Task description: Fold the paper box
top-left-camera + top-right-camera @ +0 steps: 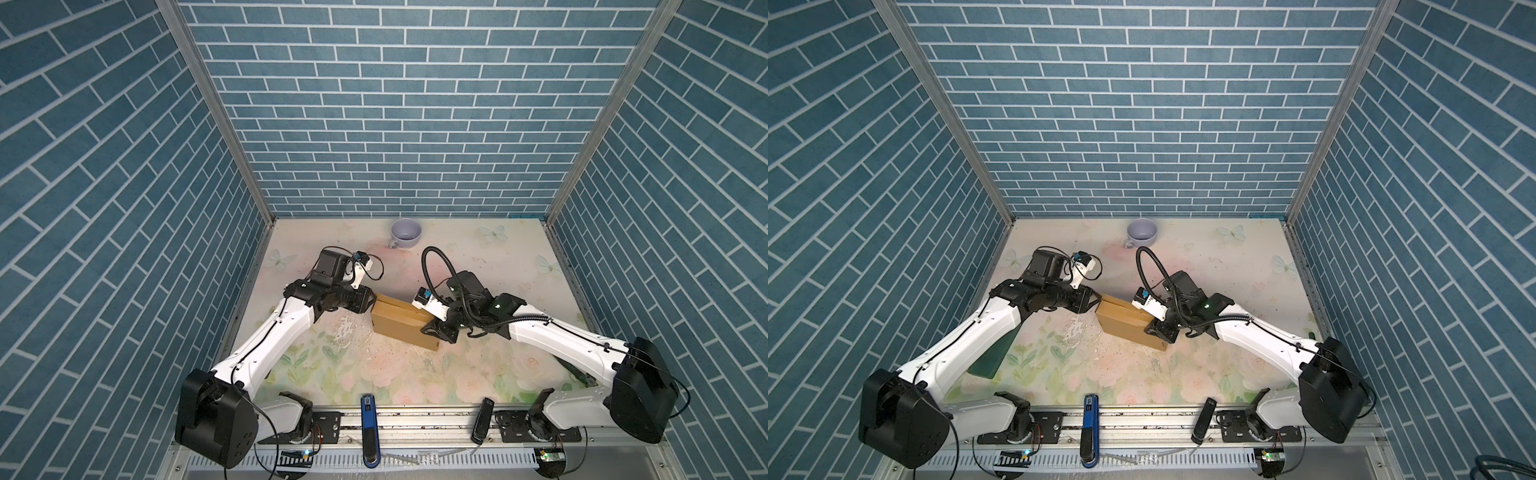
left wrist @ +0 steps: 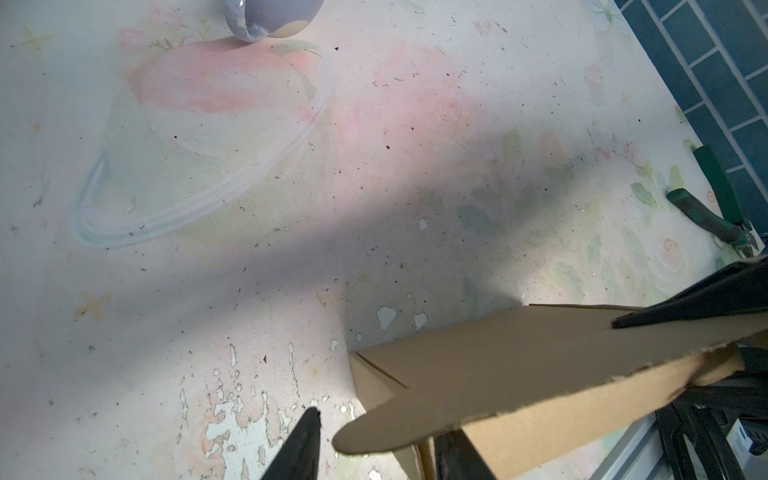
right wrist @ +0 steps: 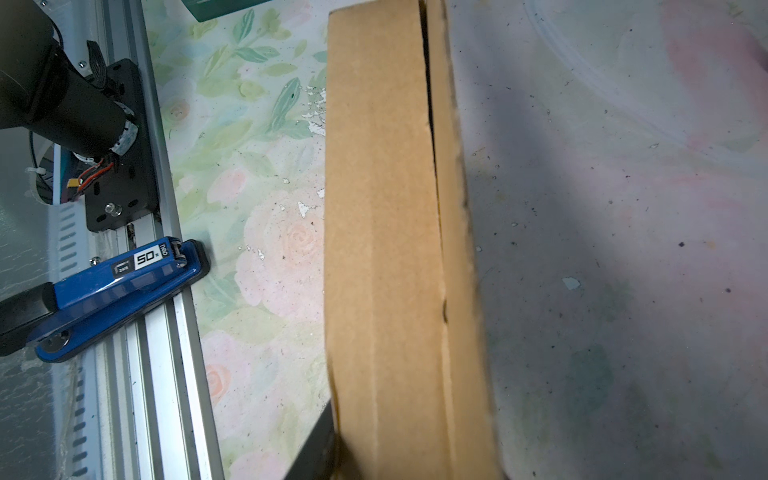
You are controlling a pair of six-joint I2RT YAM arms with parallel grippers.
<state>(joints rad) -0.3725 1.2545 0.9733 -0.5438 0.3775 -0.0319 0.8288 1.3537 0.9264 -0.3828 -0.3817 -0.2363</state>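
We see the box [image 1: 405,328], plain brown unprinted cardboard already folded into a shallow slab, near the middle of the flowered counter [image 1: 478,374] between the two arms. It is turned so that a narrow side with a dark slit along the seam faces up, and a rounded tab [image 2: 365,436] pokes out at its left end beside a ragged cut edge. The left fingers [image 2: 301,444] stand spread, with the tab in the gap and one finger clear of it, while the right fingers [image 3: 318,449] pinch the box's right end, one pressed against its side and the other hidden behind the cardboard.
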